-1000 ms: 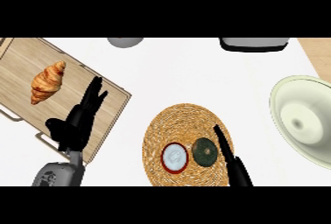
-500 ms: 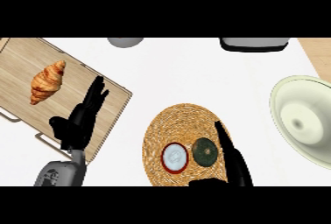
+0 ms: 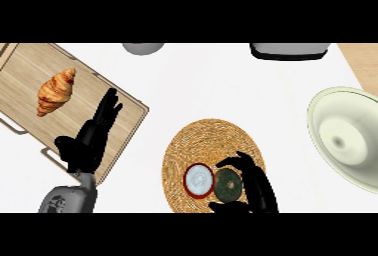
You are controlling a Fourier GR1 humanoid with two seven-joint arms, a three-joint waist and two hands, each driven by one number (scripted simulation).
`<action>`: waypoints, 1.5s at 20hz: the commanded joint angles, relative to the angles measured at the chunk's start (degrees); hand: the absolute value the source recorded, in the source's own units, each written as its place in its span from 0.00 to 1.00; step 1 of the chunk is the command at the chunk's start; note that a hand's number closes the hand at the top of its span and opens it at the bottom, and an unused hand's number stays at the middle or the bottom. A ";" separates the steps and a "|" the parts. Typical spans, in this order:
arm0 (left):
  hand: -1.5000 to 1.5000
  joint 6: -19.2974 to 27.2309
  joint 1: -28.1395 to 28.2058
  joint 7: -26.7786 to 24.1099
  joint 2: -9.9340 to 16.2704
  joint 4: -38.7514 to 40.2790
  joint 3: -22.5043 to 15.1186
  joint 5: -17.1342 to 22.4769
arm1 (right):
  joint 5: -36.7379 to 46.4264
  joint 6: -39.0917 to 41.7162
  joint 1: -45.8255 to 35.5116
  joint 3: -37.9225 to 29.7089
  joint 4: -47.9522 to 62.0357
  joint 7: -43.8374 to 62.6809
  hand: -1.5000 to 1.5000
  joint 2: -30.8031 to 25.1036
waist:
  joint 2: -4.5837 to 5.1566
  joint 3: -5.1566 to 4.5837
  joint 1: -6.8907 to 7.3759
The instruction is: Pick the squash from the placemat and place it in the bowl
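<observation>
While my right hand (image 3: 251, 187) curls its fingers round the squash (image 3: 228, 184) on the placemat (image 3: 210, 137), close fully before lifting toward bowl (image 3: 347, 137); left hand (image 3: 85, 147) open

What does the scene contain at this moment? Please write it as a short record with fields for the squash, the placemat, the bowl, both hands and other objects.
squash: dark green, round, on the placemat beside a red-rimmed white disc
placemat: round, woven
bowl: pale, nothing in it, right of the placemat
right hand: curled round the squash
left hand: open, fingers straight, over the wooden tray
other: croissant on the tray
</observation>
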 commanded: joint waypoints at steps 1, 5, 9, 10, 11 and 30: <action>0.50 0.29 -0.96 5.64 0.38 -4.83 0.30 0.30 | 2.78 2.16 -0.66 2.66 1.75 -0.72 1.00 -0.59 | 0.25 0.40 0.23; 0.50 -0.67 2.25 1.17 -0.34 -3.40 0.25 0.06 | 0.94 1.41 -1.58 1.07 3.67 -2.78 1.00 2.69 | 0.29 0.39 0.19; 0.50 0.48 0.58 1.30 -1.10 -1.58 -0.36 -0.81 | -8.42 14.61 9.60 4.95 -8.33 -16.74 1.00 -13.09 | -0.03 0.43 -0.97; 0.50 0.05 1.96 0.20 0.04 -1.86 0.94 -0.23 | -8.03 17.23 11.75 7.36 -11.05 -18.21 1.00 -16.00 | -0.30 0.35 -1.01; 0.50 -0.15 1.53 -0.14 0.82 -0.82 1.74 -0.23 | -8.54 18.79 13.85 8.53 -11.36 -22.99 1.00 -19.46 | -0.24 0.38 -1.53; 0.50 -1.38 2.06 0.91 2.44 -1.73 4.45 1.96 | -43.52 27.16 46.74 -37.15 -44.82 -64.12 1.00 -50.95 | -0.34 0.22 -3.66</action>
